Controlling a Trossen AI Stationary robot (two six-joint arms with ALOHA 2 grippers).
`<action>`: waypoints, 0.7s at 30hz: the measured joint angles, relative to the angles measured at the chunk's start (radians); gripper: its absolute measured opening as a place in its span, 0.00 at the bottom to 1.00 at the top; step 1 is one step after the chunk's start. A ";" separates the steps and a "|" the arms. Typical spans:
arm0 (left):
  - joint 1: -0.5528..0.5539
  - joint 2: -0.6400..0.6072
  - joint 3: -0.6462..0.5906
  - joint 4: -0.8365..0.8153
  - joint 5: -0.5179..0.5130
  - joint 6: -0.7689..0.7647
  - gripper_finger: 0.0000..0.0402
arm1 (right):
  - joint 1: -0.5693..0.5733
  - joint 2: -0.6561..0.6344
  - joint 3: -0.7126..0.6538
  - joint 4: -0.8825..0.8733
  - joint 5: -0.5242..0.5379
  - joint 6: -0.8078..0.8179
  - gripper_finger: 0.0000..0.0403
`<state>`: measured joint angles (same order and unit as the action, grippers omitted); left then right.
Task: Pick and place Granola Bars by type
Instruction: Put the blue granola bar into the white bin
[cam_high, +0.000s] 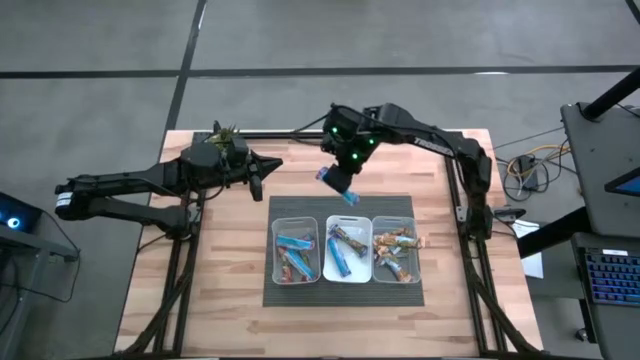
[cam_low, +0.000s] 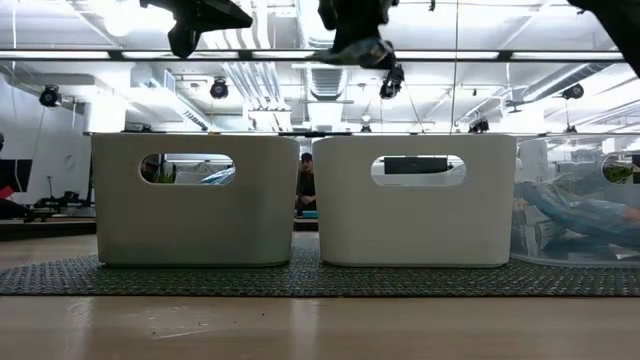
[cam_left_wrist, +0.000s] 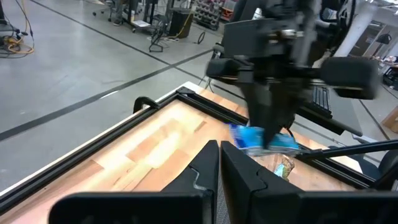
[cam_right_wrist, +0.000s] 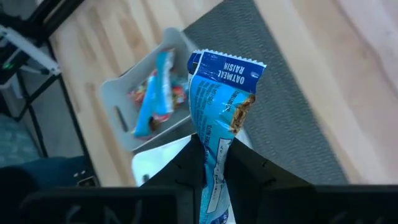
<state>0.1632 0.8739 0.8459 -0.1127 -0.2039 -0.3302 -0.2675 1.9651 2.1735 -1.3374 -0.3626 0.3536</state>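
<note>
While I watch from the overhead camera, the right gripper (cam_high: 342, 180) hangs above the table, just past the far edge of the dark mat (cam_high: 290, 290), with its fingers nipped in tight on a blue bar (cam_high: 340, 183). My right wrist camera shows that wrapper (cam_right_wrist: 219, 118) standing up between the two dark fingers (cam_right_wrist: 186, 168), blue with "OATMEAL RAISIN" printed at the crimped top. On the mat sit three bins in a row: the left bin (cam_high: 274, 250) holds blue-and-red bars (cam_high: 293, 255), the middle bin (cam_high: 327, 250) holds a blue bar and a brown one, the right bin (cam_high: 416, 250) holds tan bars (cam_high: 393, 255), one of them poking over its right rim. The left gripper (cam_high: 256, 184) waits over bare wood near the table's far left part, fingers pressed together with nothing between them; the left wrist camera shows them (cam_left_wrist: 217, 168) closed edge to edge, and the other arm's bar (cam_left_wrist: 261, 138) beyond. A small green plant (cam_high: 224, 133) stands at the far edge behind the left arm. From table height I see two white bin walls side by side, a clear one to their right, and the held bar high above them
</note>
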 joint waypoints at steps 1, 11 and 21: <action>0.000 0.000 0.000 0.000 0.000 0.000 0.00 | 0.013 -0.005 0.000 -0.002 0.000 0.009 0.11; 0.000 0.000 0.000 0.000 0.003 -0.008 0.00 | 0.157 -0.047 -0.001 -0.116 0.000 0.014 0.11; 0.000 0.000 0.000 -0.001 0.003 -0.013 0.00 | 0.274 -0.094 -0.001 -0.155 -0.001 0.046 0.12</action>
<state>0.1631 0.8738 0.8459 -0.1135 -0.2005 -0.3429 0.0064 1.8712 2.1723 -1.4922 -0.3637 0.3992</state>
